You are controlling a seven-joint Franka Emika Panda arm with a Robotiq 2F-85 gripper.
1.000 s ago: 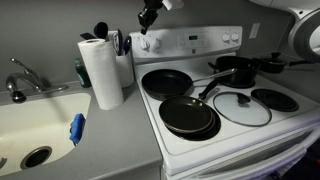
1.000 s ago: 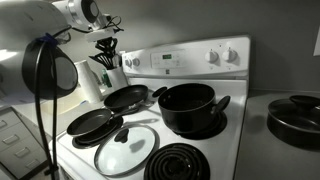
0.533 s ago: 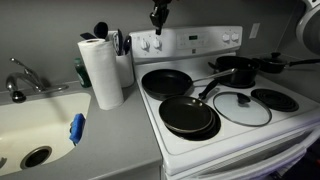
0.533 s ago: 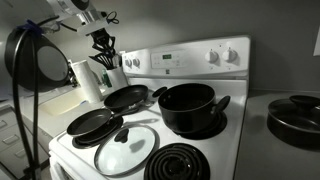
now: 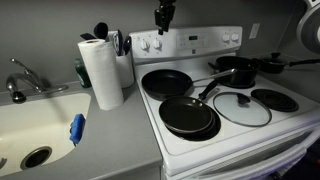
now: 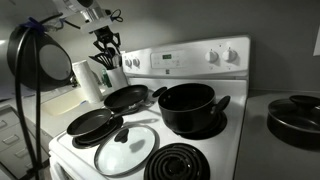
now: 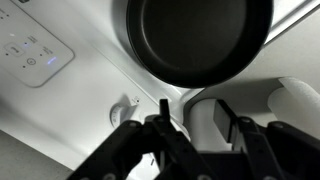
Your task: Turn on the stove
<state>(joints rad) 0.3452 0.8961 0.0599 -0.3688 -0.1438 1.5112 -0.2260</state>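
Observation:
The white stove (image 5: 225, 125) shows in both exterior views (image 6: 200, 75), with a raised back panel of round white knobs (image 5: 150, 44) (image 6: 227, 55). Black pans cover three burners; one bare coil burner (image 6: 190, 163) shows. My gripper (image 5: 163, 21) (image 6: 104, 43) hangs in the air above the panel's end near the utensil holder. It touches nothing. In the wrist view the gripper (image 7: 205, 125) is open and empty, fingers apart over the white stove top, with a black frying pan (image 7: 195, 40) beyond it.
A paper towel roll (image 5: 101, 72) and a utensil holder (image 5: 123, 63) stand beside the stove. A glass lid (image 5: 241, 108) lies between the burners, a black pot (image 6: 188, 105) on one of them. A sink (image 5: 35, 125) is in the counter. A dark pan (image 6: 297, 118) sits on the counter at the other side.
My gripper has moved sideways along the back panel, away from the utensil holder. Nothing else has moved.

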